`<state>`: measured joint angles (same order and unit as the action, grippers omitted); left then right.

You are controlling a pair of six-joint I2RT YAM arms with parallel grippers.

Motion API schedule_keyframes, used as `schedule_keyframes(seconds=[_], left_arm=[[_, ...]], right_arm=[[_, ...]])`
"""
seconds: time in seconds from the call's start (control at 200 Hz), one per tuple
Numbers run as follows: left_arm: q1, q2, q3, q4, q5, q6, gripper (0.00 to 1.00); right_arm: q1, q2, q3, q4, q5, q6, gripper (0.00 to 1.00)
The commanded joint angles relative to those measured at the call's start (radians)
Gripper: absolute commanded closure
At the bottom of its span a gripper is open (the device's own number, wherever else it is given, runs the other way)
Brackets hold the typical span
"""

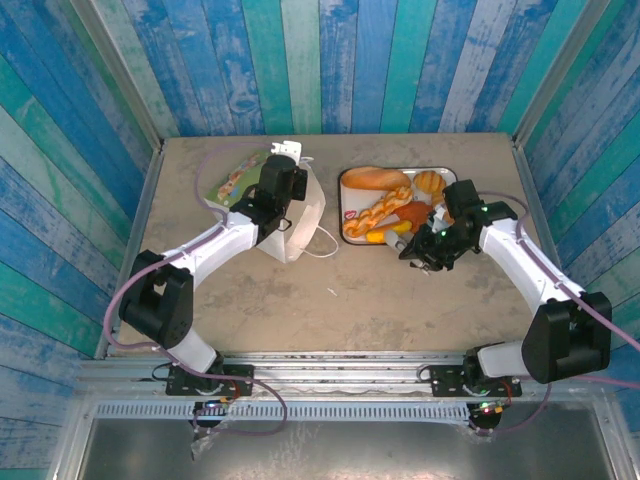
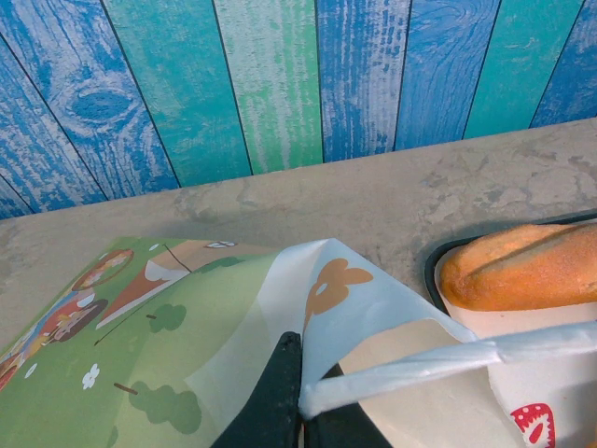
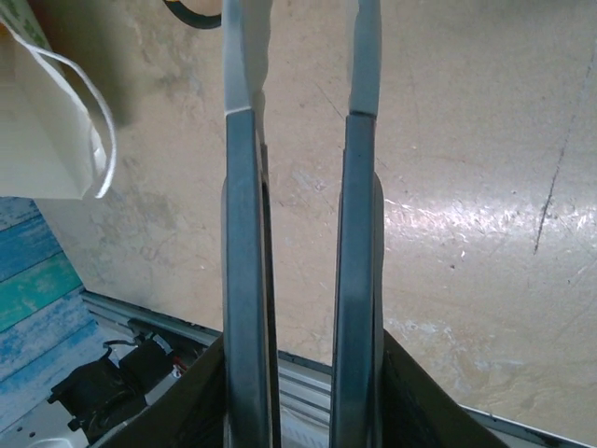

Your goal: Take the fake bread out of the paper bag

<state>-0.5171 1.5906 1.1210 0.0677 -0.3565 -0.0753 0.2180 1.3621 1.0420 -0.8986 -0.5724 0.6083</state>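
Note:
The white paper bag (image 1: 303,215) lies tipped over at mid-table, its loop handle (image 1: 325,245) trailing forward. My left gripper (image 1: 283,182) is shut on the bag's rim (image 2: 373,308) where the handle (image 2: 448,359) meets it; its fingers (image 2: 280,392) are pressed together. The fake bread sits in the tray (image 1: 345,180): a long loaf (image 1: 375,178), a round bun (image 1: 430,182) and a braid (image 1: 375,210). One loaf (image 2: 522,266) shows beside the bag. My right gripper (image 1: 425,245) hovers at the tray's near right corner, shut on metal tongs (image 3: 244,233) whose arms stand apart with nothing between them.
A green picture-printed side of the bag shows at the back left. Blue and green plank walls (image 1: 320,60) ring the table. Bare tabletop (image 1: 350,300) stretches in front of the bag and tray. The bag's corner and handle (image 3: 98,140) show left of the tongs.

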Motion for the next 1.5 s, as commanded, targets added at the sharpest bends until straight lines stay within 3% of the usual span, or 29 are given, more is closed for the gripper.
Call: schedule_keyframes(seconds=[0.0, 0.836, 1.232, 1.498], left_arm=[[-0.001, -0.031, 0.011, 0.03, 0.016, 0.006, 1.0], [-0.001, -0.028, 0.013, 0.03, 0.039, -0.005, 1.0], [-0.001, -0.042, -0.001, 0.028, 0.043, -0.013, 1.0], [-0.001, -0.056, -0.007, 0.026, 0.047, -0.018, 1.0]], right_arm=[[-0.008, 0.003, 0.045, 0.01, -0.03, -0.013, 0.61], [-0.007, 0.106, 0.17, 0.003, 0.039, -0.105, 0.67], [-0.008, 0.175, 0.141, 0.007, 0.053, -0.14, 0.67], [0.006, 0.126, 0.143, -0.021, 0.047, -0.145, 0.67]])
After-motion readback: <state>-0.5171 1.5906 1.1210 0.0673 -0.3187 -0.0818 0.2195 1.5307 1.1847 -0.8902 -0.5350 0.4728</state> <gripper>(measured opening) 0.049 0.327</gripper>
